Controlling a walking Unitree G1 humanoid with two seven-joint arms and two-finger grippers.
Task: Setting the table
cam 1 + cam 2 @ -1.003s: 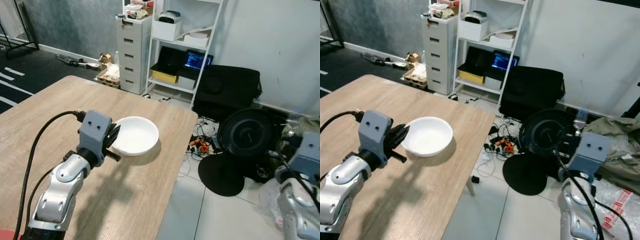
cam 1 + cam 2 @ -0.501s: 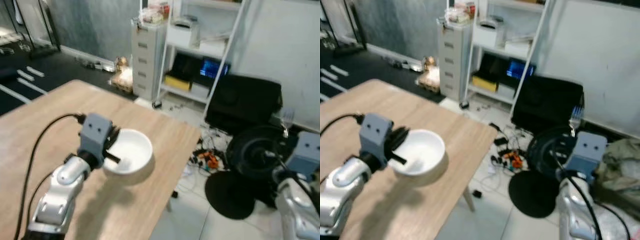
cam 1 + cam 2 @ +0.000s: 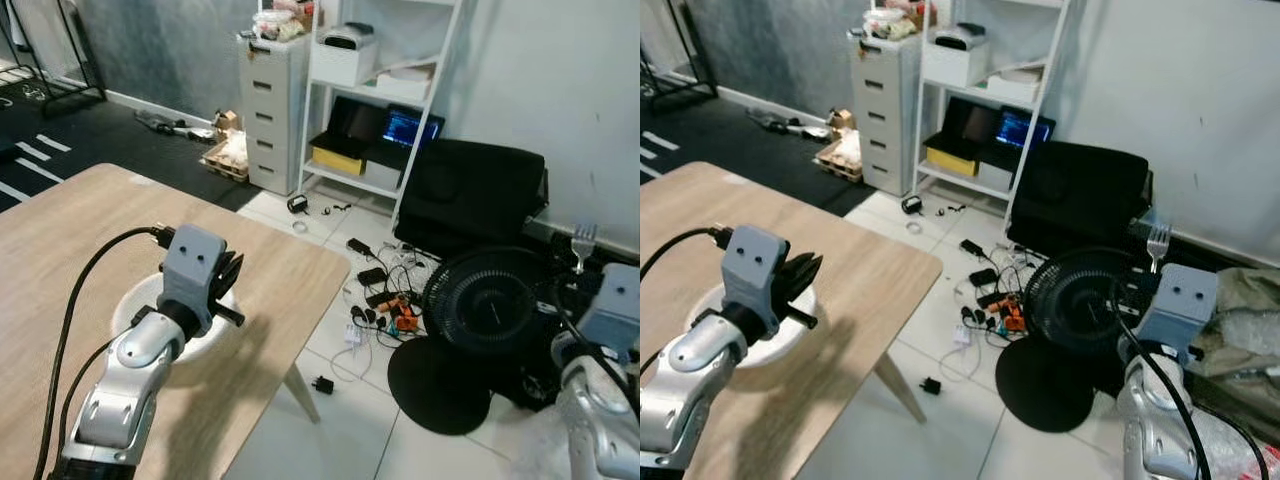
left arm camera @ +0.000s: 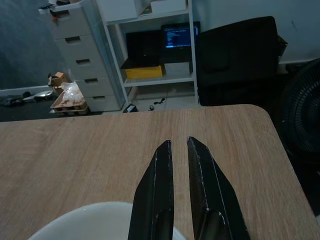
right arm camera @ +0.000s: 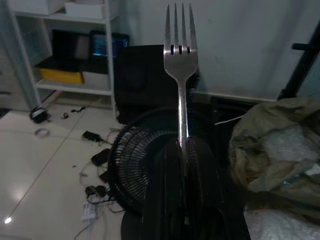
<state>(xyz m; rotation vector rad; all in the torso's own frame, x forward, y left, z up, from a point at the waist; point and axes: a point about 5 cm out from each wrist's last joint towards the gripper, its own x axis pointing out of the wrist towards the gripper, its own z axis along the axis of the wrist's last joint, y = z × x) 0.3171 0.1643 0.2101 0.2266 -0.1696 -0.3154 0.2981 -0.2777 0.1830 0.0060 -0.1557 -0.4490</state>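
A white bowl (image 3: 140, 300) sits on the wooden table (image 3: 60, 230), partly hidden behind the left gripper (image 4: 179, 150), which hangs over its right side. That gripper's two black fingers are almost together and hold nothing. The right gripper (image 5: 182, 150) is off to the side, out over the floor, well apart from the table. Its fingers are squeezed tight on the handle of a fork (image 5: 181, 55), which stands straight up with its points in the air. A black fan (image 3: 1085, 300) and a mess of wires (image 3: 990, 300) lie on the floor below it. The fork is thin and shiny, so I think it could slip or tip in the fingers when the arm swings across. If it falls here it would land on the floor, not the table. The bowl could also get bumped, because the left gripper is so close to it. The bowl is not far from the table's edge, so a hard push might send it off.
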